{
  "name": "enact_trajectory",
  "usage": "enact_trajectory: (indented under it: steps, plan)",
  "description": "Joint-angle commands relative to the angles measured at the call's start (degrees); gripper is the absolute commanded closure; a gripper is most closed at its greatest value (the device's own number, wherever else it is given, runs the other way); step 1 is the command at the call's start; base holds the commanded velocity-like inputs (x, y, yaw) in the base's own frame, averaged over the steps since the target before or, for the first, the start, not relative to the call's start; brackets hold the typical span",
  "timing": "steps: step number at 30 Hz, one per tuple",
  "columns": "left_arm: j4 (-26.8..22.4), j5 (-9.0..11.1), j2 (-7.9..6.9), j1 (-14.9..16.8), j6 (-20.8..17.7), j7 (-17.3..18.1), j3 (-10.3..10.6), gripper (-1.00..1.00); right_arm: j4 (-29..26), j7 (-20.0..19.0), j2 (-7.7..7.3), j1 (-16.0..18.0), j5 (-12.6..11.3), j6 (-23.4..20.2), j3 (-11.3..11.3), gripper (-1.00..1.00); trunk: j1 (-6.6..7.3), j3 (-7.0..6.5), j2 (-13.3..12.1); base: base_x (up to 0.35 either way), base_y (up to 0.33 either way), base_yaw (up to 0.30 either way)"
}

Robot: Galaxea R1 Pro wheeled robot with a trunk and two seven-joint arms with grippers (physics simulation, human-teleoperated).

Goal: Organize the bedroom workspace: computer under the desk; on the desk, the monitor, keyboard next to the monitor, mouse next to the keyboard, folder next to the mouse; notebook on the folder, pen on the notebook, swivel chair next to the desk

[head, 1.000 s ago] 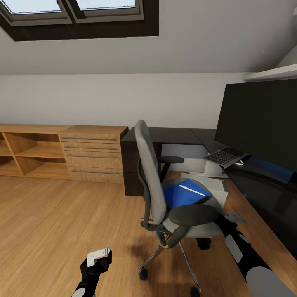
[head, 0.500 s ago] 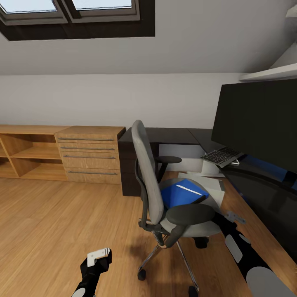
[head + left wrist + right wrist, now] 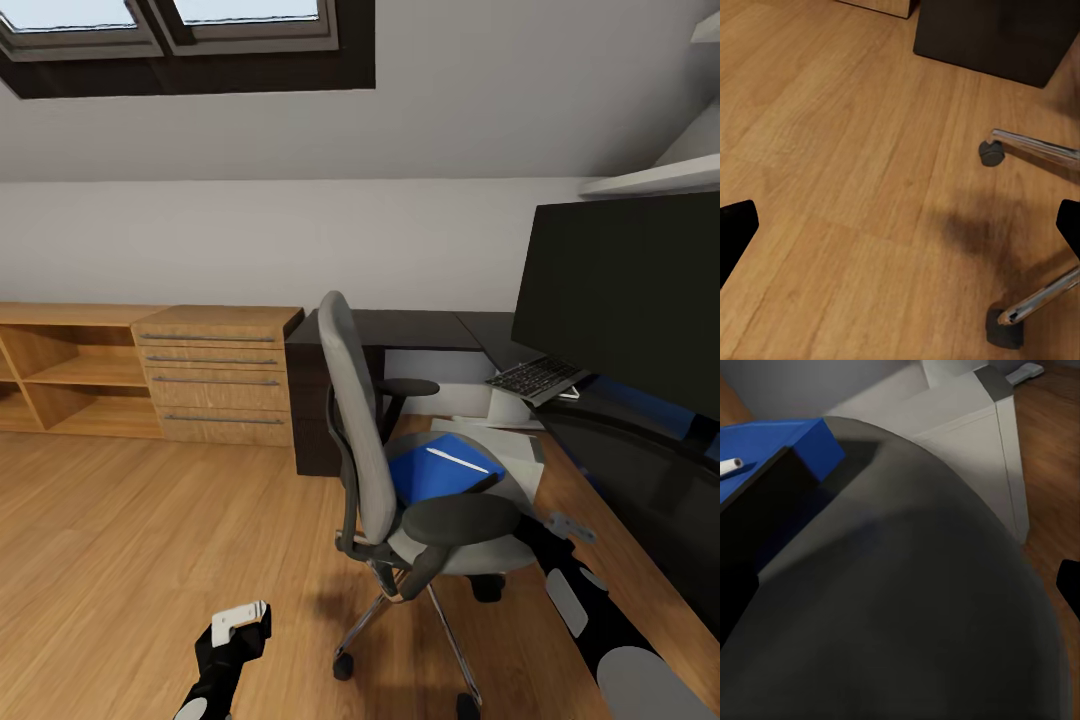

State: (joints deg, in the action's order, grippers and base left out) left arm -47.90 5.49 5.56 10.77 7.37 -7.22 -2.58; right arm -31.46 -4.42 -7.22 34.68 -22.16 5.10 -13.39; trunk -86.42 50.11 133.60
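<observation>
Currently the head view runs, left to right, from a light wooden drawer cabinet with long bar handles (image 3: 218, 375) at 10 o'clock to the work area at 3 o'clock.

Left gripper (image 3: 240, 620): low at 7 o'clock over the wooden plank floor (image 3: 120, 540). In the left wrist view its two black fingertips (image 3: 735, 232) sit wide apart at the frame edges — the pincer is released and holds nothing; chrome star-base legs (image 3: 1035, 146) with black casters lie on the floor beyond it.

Grey padded swivel chair with black armrests (image 3: 365, 440): centre of the head view, seat facing 3 o'clock, standing just beside the long black L-shaped desk (image 3: 400, 328). On the seat lies the flat bright blue folder (image 3: 435, 470), and a slim white pen (image 3: 458, 461) rests on top of it.

Plain light grey box-shaped computer tower (image 3: 512, 450): on the floor beyond the chair seat, below the desk edge.

Slim grey keyboard with black keys (image 3: 535, 377): on the desk at 2 o'clock, just beside the very wide black monitor (image 3: 630, 290), which stands on the desk.

Right gripper: the black-and-grey right arm (image 3: 590, 610) reaches in from 5 o'clock toward the chair. The right wrist view looks along the grey seat pad (image 3: 915, 585) — fingertip spacing is not resolved there, so I cannot tell its state.
</observation>
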Motion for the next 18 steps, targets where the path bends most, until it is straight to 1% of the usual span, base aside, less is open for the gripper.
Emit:
enact_trajectory:
  steps: [1, 3, 8, 18]
  plan:
    - [0.03, 0.57, 0.05, 0.03, 0.20, 0.02, -0.01, -1.00, 0.08, -0.47, 0.01, 0.04, -0.60, 0.17, -0.15, -1.00, 0.01, 0.05, 0.02, 0.000, 0.000, 0.000]
    - [0.04, 0.57, 0.11, 0.04, 0.19, 0.02, 0.01, -1.00, 0.08, -0.49, 0.01, 0.04, -0.60, 0.17, -0.15, -1.00, 0.01, 0.05, 0.02, 0.000, 0.000, 0.000]
    - [0.03, 0.57, 0.14, 0.04, 0.19, -0.03, -0.02, -1.00, 0.09, -0.50, 0.01, 0.04, -0.60, 0.17, -0.15, -1.00, -1.09, 0.95, 2.03, 0.000, 0.000, 0.000]
    - [0.00, 0.57, 0.15, 0.03, 0.19, 0.01, -0.12, -1.00, 0.61, -0.47, 0.06, 0.04, -0.60, 0.12, -0.09, -1.00, -1.09, 0.96, 2.03, 0.000, 0.000, 0.000]
